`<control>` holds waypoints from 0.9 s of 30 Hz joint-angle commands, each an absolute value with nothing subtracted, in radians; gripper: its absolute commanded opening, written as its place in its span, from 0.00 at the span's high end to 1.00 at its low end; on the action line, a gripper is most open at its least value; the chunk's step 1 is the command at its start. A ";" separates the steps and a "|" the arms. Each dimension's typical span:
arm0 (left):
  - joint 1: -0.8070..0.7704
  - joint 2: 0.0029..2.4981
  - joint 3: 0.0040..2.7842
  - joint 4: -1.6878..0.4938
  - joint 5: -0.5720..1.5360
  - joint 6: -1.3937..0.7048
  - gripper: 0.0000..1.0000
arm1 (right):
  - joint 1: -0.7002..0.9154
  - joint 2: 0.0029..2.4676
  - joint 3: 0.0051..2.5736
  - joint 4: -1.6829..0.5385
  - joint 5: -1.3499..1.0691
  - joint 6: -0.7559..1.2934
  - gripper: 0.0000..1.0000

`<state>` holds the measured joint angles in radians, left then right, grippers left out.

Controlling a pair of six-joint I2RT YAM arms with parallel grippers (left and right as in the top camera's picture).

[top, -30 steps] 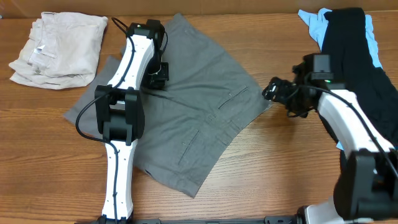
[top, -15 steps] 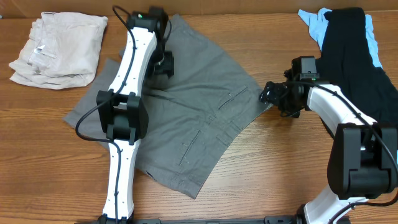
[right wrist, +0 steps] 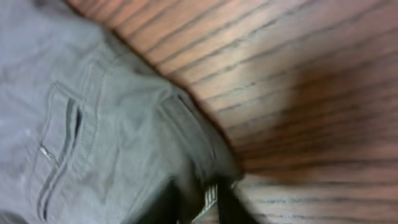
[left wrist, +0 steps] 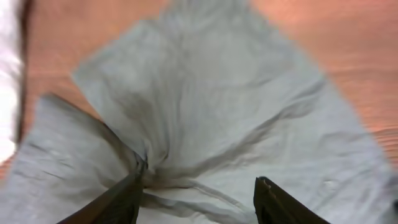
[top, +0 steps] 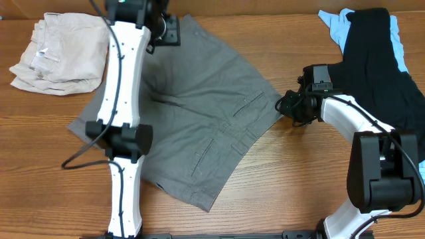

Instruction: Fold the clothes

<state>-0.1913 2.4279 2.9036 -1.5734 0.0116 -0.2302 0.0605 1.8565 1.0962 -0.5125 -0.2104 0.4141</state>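
Observation:
The grey shorts (top: 212, 113) lie spread flat across the middle of the table, back pockets up. My left gripper (top: 166, 30) hangs above their far edge. In the left wrist view it (left wrist: 199, 190) is open, with a bunched crease of the shorts (left wrist: 205, 106) below it and nothing between the fingers (left wrist: 127, 196). My right gripper (top: 287, 106) sits at the shorts' right waistband corner. In the right wrist view it (right wrist: 208, 198) has the jaws closed on that corner of the shorts (right wrist: 93, 118), next to a slit pocket.
A folded cream-beige garment (top: 63, 50) lies at the far left. A black garment (top: 378, 60) over a light-blue one (top: 332, 23) is piled at the far right, behind my right arm. Bare wood (top: 299, 186) shows along the near edge.
The left gripper let go of the fabric, opened and lifted away toward the far edge. The right gripper lowered onto the waistband corner and closed on it.

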 commanded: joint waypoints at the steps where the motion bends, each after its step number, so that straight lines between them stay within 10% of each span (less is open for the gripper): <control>1: -0.204 2.349 2.931 -1.562 0.017 -0.220 0.40 | 0.061 1.861 1.092 -0.466 -0.188 0.420 0.96; 27: -0.226 2.351 2.881 -1.544 -0.063 -0.181 0.44 | -0.091 1.977 1.139 0.145 0.030 0.299 0.92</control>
